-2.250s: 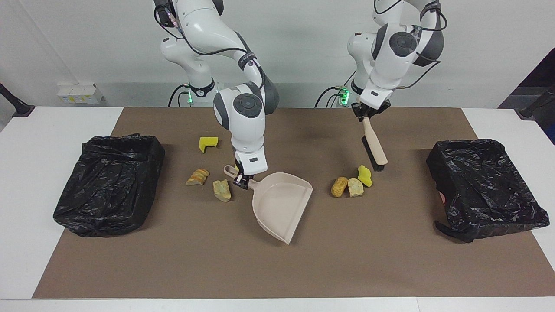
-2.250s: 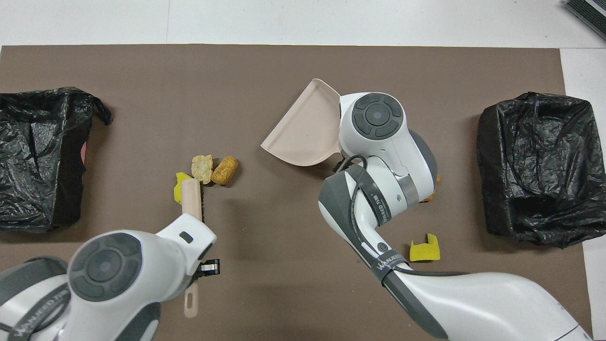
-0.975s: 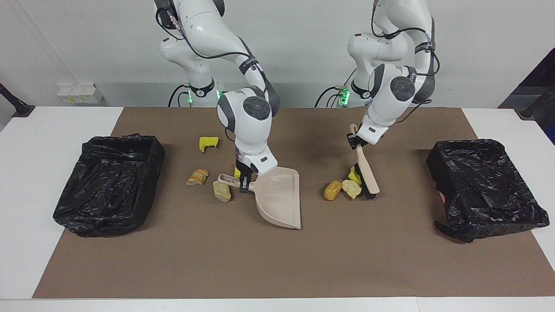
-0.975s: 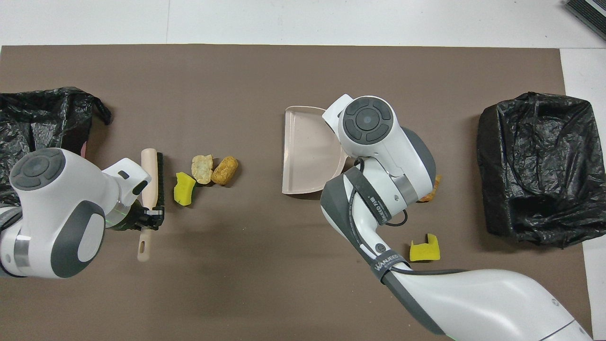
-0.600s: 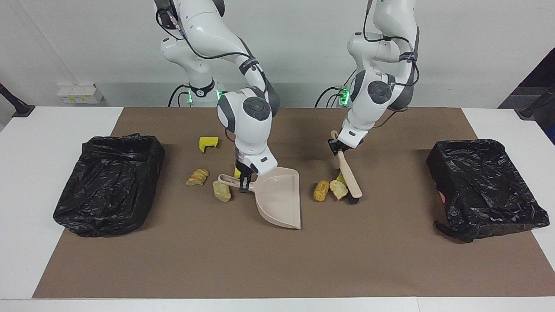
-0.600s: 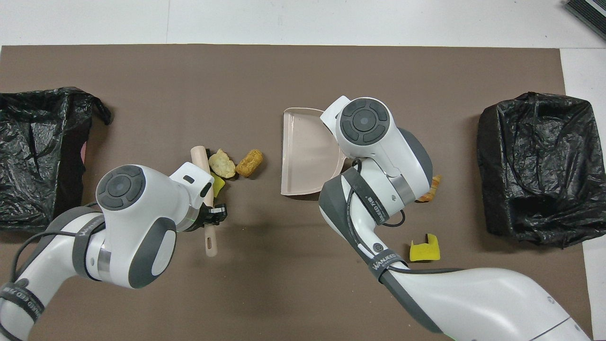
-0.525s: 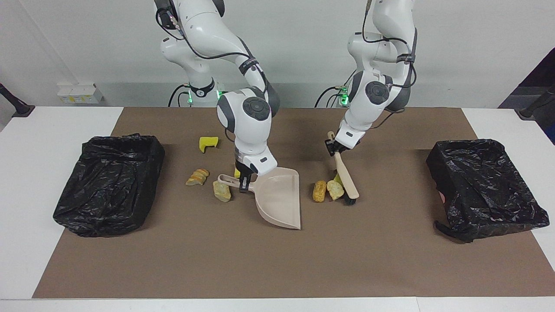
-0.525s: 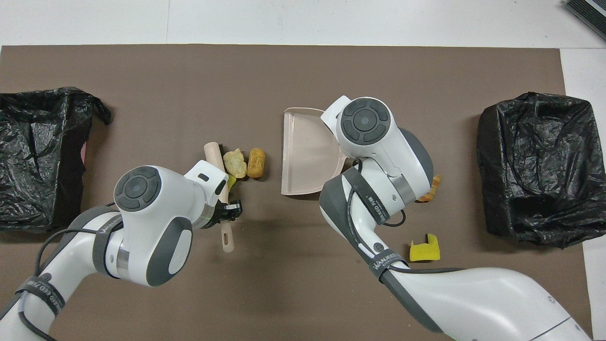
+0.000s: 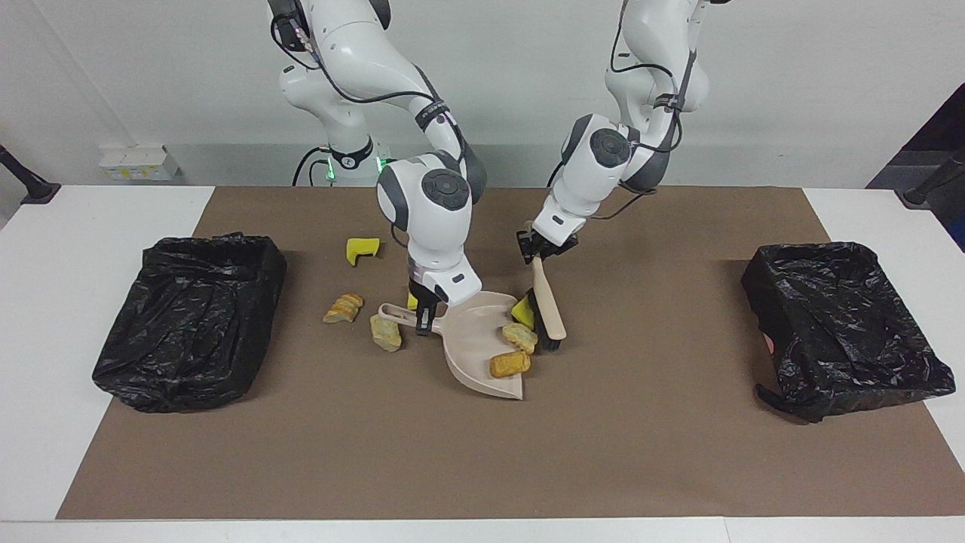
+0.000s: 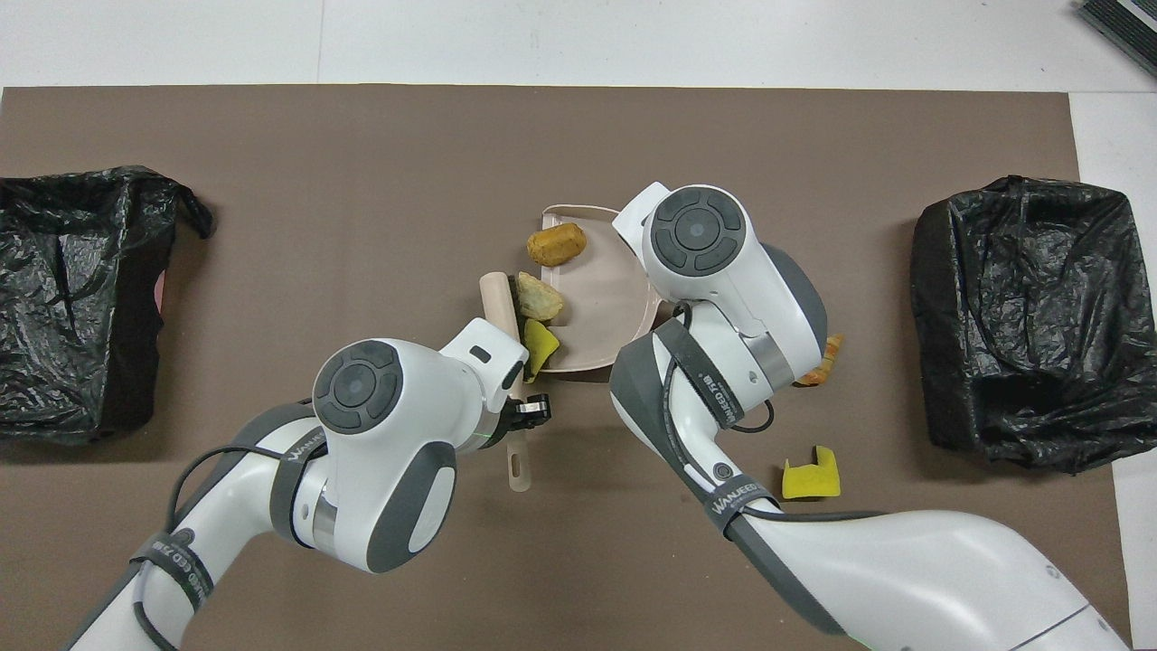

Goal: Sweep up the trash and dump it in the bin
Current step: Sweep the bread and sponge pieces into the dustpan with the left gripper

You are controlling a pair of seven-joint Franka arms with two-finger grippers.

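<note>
Mid-sweep, I had my left gripper (image 9: 534,253) pinching the beige brush (image 9: 548,310), pushing three trash chunks (image 9: 510,365) at frame centre into the beige plastic dustpan (image 9: 475,343) pinched by my right gripper (image 9: 422,320); next, probably the remaining chunks.

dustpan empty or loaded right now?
Loaded: an orange lump, a tan lump and a yellow wedge sit at the dustpan mouth.
</note>
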